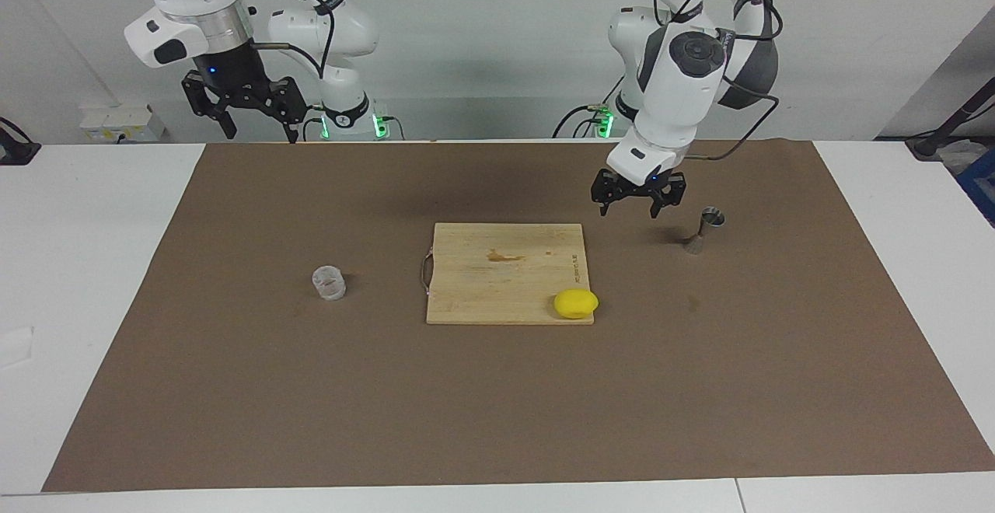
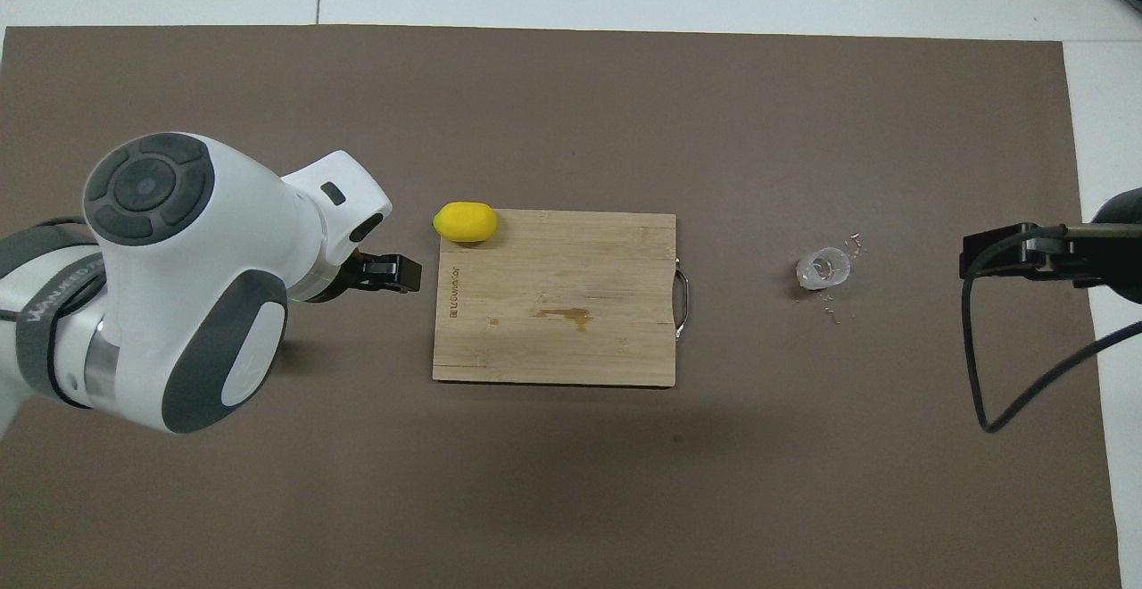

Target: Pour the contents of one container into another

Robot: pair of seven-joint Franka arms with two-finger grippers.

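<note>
The small clear plastic cup (image 1: 329, 282) stands upright on the brown mat toward the right arm's end of the table; it also shows in the overhead view (image 2: 823, 269). The silver hourglass jigger (image 1: 703, 231) stands upright toward the left arm's end; in the overhead view the left arm hides it. My left gripper (image 1: 637, 204) hangs open and empty above the mat, between the cutting board and the jigger, touching neither; its tips show in the overhead view (image 2: 397, 272). My right gripper (image 1: 258, 126) is open and empty, raised high by its base, and waits.
A bamboo cutting board (image 1: 505, 264) (image 2: 553, 339) lies at the mat's middle, with a small stain. A yellow lemon (image 1: 576, 304) (image 2: 465, 221) sits on its corner farthest from the robots, toward the left arm's end. Small clear specks (image 2: 834, 308) lie around the cup.
</note>
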